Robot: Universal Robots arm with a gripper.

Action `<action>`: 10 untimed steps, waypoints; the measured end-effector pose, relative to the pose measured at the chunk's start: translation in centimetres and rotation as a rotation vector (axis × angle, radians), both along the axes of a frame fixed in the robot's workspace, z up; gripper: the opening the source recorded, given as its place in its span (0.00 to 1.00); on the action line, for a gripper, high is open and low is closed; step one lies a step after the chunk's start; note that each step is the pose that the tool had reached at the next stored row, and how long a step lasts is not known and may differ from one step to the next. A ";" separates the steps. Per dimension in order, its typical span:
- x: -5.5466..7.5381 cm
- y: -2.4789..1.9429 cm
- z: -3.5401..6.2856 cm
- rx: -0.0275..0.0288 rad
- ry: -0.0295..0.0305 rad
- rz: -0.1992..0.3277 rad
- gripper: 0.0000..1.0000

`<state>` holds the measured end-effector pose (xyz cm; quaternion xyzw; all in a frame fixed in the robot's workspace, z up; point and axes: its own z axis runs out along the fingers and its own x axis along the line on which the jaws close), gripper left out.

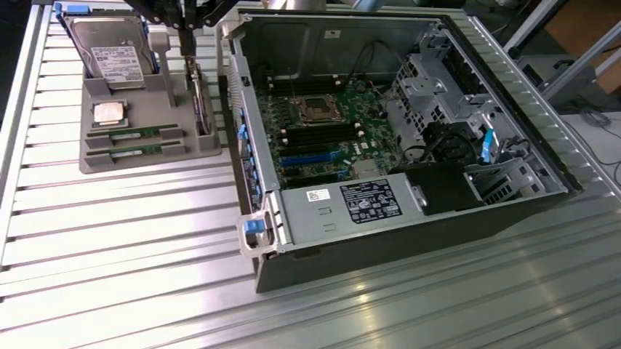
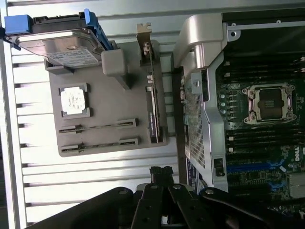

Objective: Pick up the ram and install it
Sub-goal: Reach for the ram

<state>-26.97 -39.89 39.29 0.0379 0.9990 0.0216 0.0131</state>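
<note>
my target: ram stick one (image 1: 131,133) | ram stick two (image 1: 133,150) | both long, thin, green, white label | on edge, parallel, just beside each other | seated in gray holder (image 1: 145,163) slots

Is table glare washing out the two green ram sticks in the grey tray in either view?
Exterior view: glare streaks the ribbed aluminium table beside the grey plastic tray, yet both long green ram sticks stay evenly lit. Wrist view: the table glares white, and the sticks, seen edge-on, read as dark slivers in their slots.
</note>
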 end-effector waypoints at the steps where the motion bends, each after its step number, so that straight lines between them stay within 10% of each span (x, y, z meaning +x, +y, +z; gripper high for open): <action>1: -0.1 0.00 0.00 0.0000 -0.0001 0.000 0.10; 10: -1.4 0.00 0.00 0.0000 0.0000 0.000 0.10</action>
